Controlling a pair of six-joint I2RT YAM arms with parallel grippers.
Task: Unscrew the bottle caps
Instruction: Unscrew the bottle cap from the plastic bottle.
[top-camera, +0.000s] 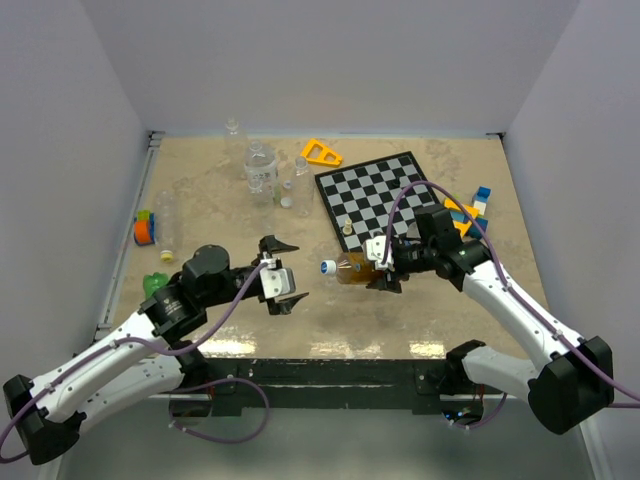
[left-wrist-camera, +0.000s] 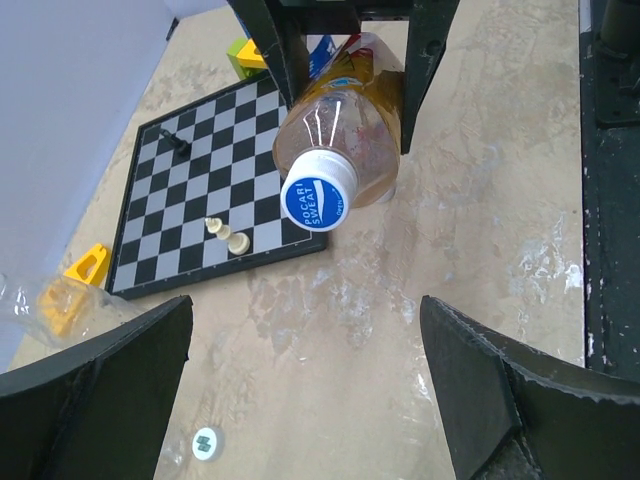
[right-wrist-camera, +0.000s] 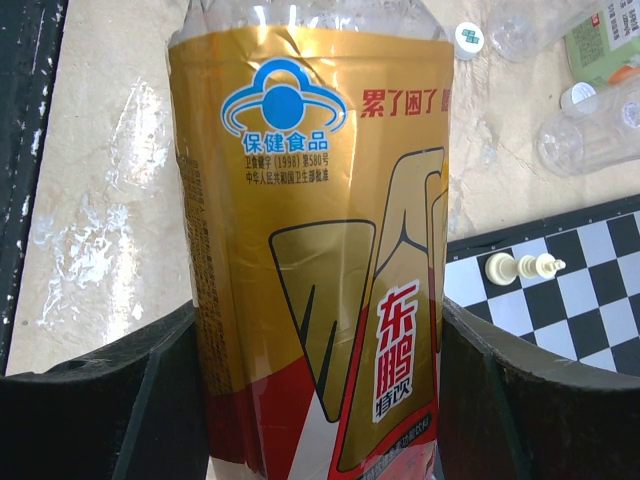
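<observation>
Presently: left pincer (top-camera: 290, 272) stands wide, nothing between its fingers. Its wrist view shows the blue cap (left-wrist-camera: 318, 202) ahead of the fingertips, roughly on the centreline of the gap but clear of both fingers; no contact.

Cap sits on the amber bottle (top-camera: 355, 268), which is held lying level above the surface (top-camera: 450, 310), just off the chessboard's (top-camera: 385, 195) near edge, towards its near-left corner. Long axis runs from one pincer to the other, cap end (top-camera: 328, 267) facing the left pincer, base end away from it.

Right pincer (top-camera: 383, 265) is clamped around the labelled body of the bottle, one finger on each side.

Judgement: left arm is the nearer to the cap. Next move is a straight advance along the bottle's axis, then close and twist. Risk: slight off-axis approach, so one finger touches first.
</observation>
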